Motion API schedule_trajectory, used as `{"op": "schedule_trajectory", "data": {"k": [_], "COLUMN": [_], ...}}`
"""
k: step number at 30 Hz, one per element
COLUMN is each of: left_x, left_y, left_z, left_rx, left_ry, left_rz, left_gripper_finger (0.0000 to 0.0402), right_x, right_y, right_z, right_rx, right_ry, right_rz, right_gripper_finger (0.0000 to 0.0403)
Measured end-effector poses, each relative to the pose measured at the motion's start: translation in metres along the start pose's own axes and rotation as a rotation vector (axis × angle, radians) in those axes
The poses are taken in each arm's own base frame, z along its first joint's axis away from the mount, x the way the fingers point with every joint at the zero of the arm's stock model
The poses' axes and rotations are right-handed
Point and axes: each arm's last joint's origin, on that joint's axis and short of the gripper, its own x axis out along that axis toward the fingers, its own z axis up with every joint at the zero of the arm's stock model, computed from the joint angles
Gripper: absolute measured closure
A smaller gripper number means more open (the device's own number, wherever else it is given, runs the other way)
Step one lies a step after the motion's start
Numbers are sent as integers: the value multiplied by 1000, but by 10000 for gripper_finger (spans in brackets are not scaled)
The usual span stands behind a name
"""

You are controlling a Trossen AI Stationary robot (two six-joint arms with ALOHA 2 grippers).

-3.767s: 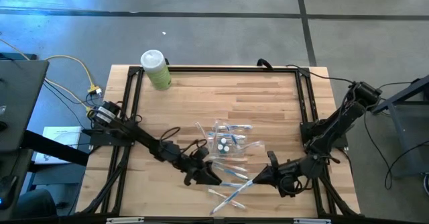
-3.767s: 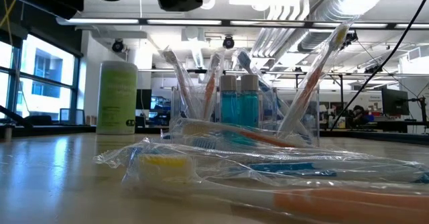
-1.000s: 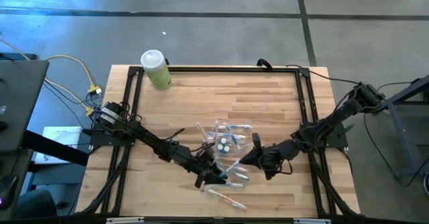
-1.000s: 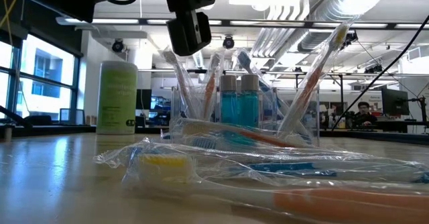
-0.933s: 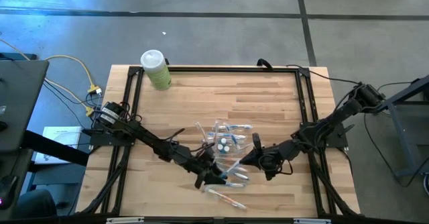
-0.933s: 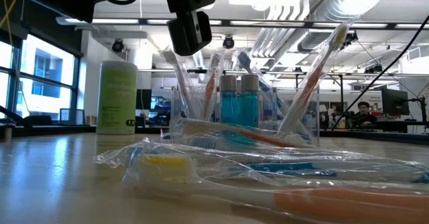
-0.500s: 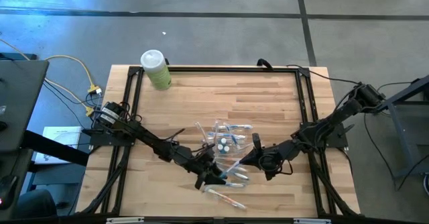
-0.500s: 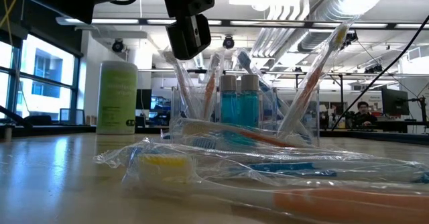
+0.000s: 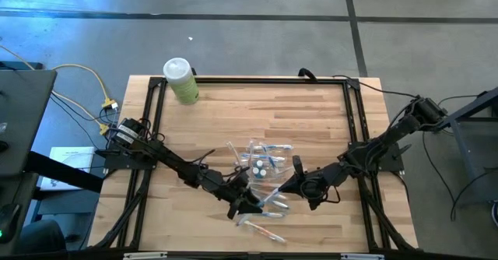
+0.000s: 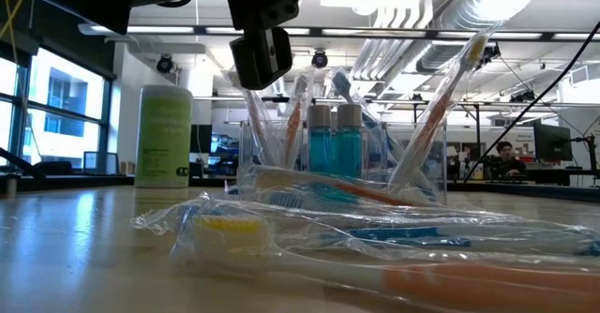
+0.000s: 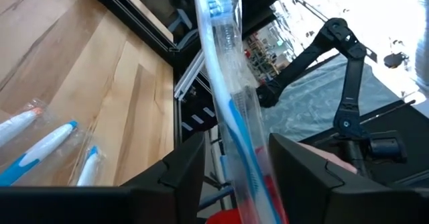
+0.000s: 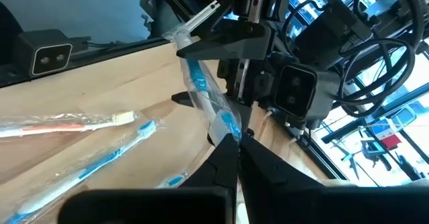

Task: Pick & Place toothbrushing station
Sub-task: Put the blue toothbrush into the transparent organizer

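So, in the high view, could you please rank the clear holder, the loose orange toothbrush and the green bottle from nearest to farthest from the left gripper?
From the left gripper:
1. Loose orange toothbrush, just toward the table's front edge.
2. Clear holder, mid-table; close to the first in distance.
3. Green bottle, far-left corner, clearly farthest.

Both arms have closed in on the clear holder, the right end effector carrying a wrapped toothbrush.

Pale green bottle with white cap, upper left; blue-and-white toothbrush in clear wrap; light striped wooden table.
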Motion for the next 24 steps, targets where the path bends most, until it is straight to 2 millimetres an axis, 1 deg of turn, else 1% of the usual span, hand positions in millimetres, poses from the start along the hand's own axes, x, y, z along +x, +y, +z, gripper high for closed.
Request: {"op": "schedule_trajectory", "data": {"k": [4, 14, 16, 20, 24], "left_x": [0, 0, 0, 0, 0], "left_y": [0, 2, 4, 5, 5], "left_z": [0, 0, 0, 2, 2], "left_rx": [-6, 12, 12, 9, 9], "left_ry": [0, 16, 24, 25, 26], "left_rz": [0, 10, 21, 23, 22], "left_gripper_finger": [272, 381, 389, 388, 388], "right_x": [0, 0, 0, 0, -2], "right_y": [1, 0, 0, -1, 2], "right_z": [-1, 1, 1, 2, 4], "right_rx": [-2, 16, 48, 110, 119], "right_ry": [7, -3, -5, -13, -8], "right_rz": [6, 4, 4, -11, -24], "right_gripper_finger": [401, 401, 401, 401, 401]}}
